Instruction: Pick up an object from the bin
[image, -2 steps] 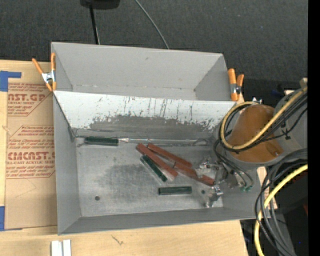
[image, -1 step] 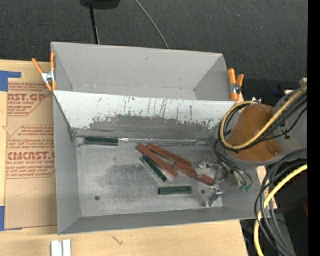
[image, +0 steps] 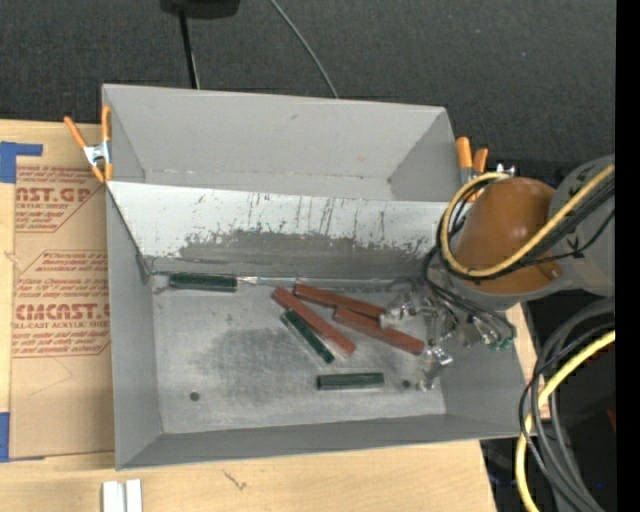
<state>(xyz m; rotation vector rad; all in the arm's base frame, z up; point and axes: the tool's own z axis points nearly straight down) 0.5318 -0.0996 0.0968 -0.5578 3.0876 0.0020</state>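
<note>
My gripper (image: 420, 336) hangs low at the bin's right side, beneath the orange wrist cover. It is open, with one fingertip (image: 433, 364) near the floor and the other up by the back wall. The right end of a reddish-brown stick (image: 380, 333) lies between them. Two more reddish-brown sticks (image: 337, 298) (image: 314, 320) lie crossed just left of it. A dark green stick (image: 307, 336) is tucked under that pile. Another dark green stick (image: 350, 381) lies flat on the floor in front of the gripper.
A third dark green stick (image: 203, 283) rests along the foot of the back wall at the left. The bin's right wall stands close behind the gripper, and cables loop around the wrist.
</note>
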